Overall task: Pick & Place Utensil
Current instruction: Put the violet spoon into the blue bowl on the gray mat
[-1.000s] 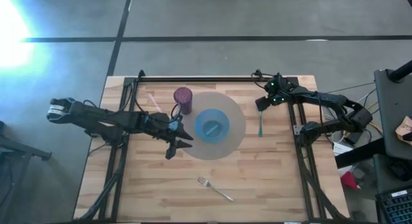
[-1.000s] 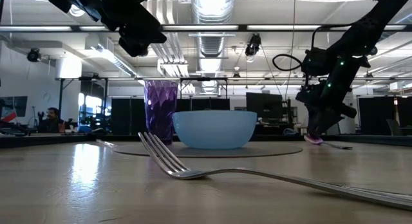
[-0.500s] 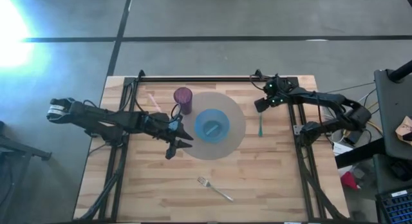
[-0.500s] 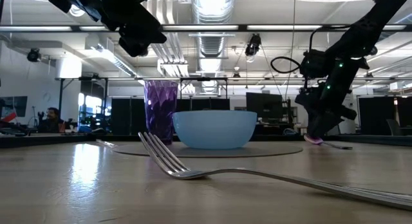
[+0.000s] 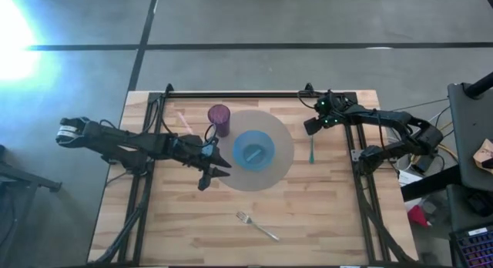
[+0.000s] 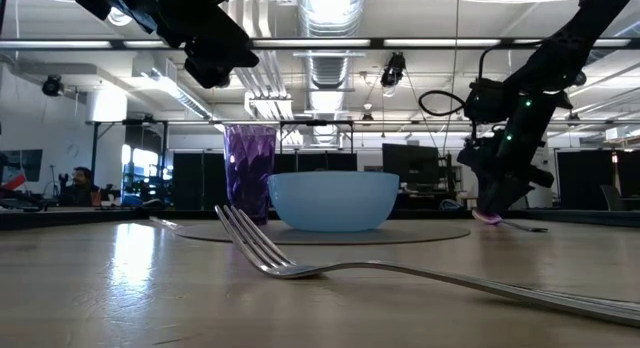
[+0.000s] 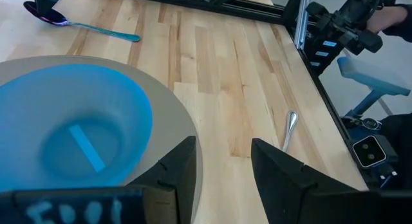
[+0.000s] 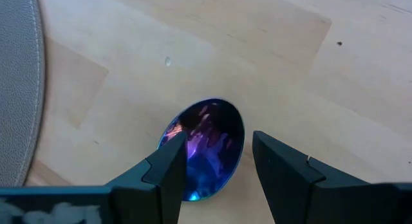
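Spoon (image 8: 206, 149) bowl under right hand (image 8: 215, 161); fork (image 6: 400, 270) handle cut off.

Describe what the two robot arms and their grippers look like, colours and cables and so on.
Both arms are dark and slim-jointed. The left gripper has black, tapered fingers; its arm has white bands at its far end. The right gripper is also black, with green lights on its wrist and black cables looping behind.

One fork (image 5: 257, 226), one spoon (image 5: 312, 148), one blue bowl (image 5: 253, 150), one purple cup (image 5: 219, 118), one round mat (image 5: 283, 137), two grippers.

Iridescent blue-purple spoon (image 5: 311, 147) lies flat beside grey mat (image 5: 282, 137).
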